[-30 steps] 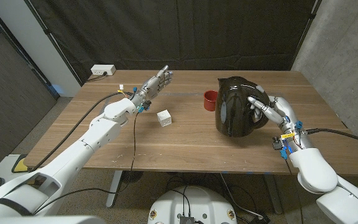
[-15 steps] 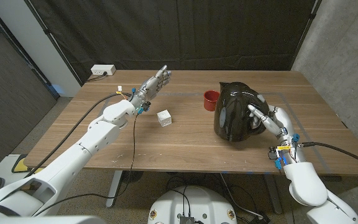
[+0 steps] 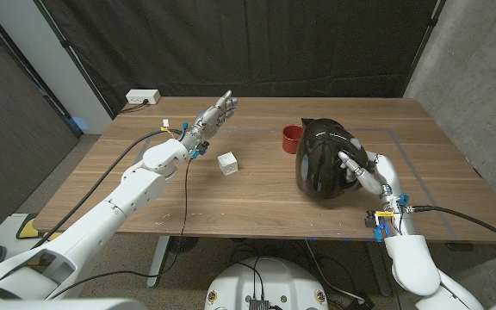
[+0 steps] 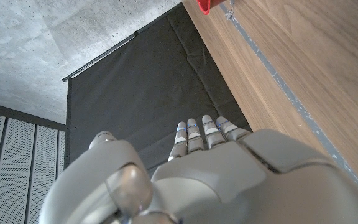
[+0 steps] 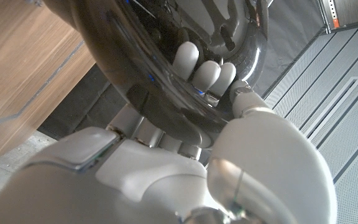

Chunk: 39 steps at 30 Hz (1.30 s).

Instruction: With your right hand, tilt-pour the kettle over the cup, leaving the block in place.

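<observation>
Right hand point(image 3: 370, 169) wrapped around the black kettle point(image 3: 324, 159) handle, kettle tipped toward the red cup point(image 3: 292, 138). Left hand point(image 3: 213, 114) holds nothing, fingers straight, above the table point(image 3: 231, 194).

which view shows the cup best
The head view: the red cup stands whole on the table, just beyond the kettle spout. The left wrist view catches just a red sliver of it at the picture's edge. I can't make it out in the right wrist view.

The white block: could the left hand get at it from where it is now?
Probably yes. The block sits on open wood just in front of the left hand, with nothing between them. The kettle and red cup stand off towards the robot's right.
</observation>
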Motion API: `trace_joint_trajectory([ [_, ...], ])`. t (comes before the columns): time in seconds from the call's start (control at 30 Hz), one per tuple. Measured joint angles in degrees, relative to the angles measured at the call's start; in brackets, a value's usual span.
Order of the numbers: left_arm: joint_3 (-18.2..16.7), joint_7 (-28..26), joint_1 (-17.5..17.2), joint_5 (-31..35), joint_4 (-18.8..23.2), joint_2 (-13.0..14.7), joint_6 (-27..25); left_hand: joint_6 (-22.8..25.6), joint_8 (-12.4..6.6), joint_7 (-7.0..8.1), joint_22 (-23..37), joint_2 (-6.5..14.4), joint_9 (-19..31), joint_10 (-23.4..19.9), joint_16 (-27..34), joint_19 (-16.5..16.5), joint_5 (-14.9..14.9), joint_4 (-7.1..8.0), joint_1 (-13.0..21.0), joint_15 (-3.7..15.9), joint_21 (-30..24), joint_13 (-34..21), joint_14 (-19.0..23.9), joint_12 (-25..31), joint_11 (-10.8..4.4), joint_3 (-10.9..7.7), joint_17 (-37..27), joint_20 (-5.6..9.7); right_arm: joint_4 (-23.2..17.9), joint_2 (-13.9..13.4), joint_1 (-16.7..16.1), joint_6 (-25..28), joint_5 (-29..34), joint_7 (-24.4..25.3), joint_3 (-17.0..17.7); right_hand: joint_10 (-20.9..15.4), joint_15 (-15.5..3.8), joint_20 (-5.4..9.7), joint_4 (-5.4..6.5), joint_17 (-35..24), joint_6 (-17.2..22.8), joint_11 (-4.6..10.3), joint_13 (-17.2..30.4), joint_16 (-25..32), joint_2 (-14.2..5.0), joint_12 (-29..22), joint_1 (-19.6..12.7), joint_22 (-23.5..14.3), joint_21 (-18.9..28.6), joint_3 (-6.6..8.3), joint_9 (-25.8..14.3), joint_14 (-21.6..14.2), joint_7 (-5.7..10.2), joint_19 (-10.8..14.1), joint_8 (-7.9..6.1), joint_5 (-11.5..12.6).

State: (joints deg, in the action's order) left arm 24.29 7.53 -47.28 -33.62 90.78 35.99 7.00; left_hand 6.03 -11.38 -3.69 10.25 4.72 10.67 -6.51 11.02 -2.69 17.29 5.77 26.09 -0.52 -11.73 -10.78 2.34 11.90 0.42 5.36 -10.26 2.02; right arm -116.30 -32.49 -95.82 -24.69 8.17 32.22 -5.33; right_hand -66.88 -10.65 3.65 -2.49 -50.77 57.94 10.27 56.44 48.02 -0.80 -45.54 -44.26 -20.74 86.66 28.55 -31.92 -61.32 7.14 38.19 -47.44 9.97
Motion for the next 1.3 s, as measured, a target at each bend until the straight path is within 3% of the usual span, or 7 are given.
trace_joint_trajectory([
  [0.63,0.6,-1.0,-0.1,0.9,1.9,0.3,-0.5,0.0,0.00,0.00,0.0,0.0,0.0,0.0,0.0,0.0,0.0,0.25,0.0,0.00,0.0,0.0,0.0,0.0,0.00,0.25,0.0,0.00,4.9,0.9,1.1,-2.7,3.5,5.2,-3.3,-0.3,0.10,-0.07,0.00,0.4,0.0,-0.31,-0.9,-0.5,0.07,0.6,0.7,0.8,-0.4,0.01,0.9,0.1,0.00,-0.1,0.08,0.0],
  [1.3,0.0,-2.7,-2.1,1.2,4.4,1.6,-1.1,0.0,0.00,0.00,0.0,0.0,0.0,0.0,0.0,0.0,0.0,0.00,0.0,0.00,0.0,0.0,0.0,0.0,0.00,0.49,0.0,0.00,6.8,0.4,1.9,-2.2,6.3,8.2,-5.1,-0.3,0.24,-0.20,-0.01,0.6,0.0,-0.32,-1.1,-0.4,0.14,1.1,1.5,1.5,-0.4,0.01,1.7,0.8,0.03,-0.2,0.46,0.0],
])
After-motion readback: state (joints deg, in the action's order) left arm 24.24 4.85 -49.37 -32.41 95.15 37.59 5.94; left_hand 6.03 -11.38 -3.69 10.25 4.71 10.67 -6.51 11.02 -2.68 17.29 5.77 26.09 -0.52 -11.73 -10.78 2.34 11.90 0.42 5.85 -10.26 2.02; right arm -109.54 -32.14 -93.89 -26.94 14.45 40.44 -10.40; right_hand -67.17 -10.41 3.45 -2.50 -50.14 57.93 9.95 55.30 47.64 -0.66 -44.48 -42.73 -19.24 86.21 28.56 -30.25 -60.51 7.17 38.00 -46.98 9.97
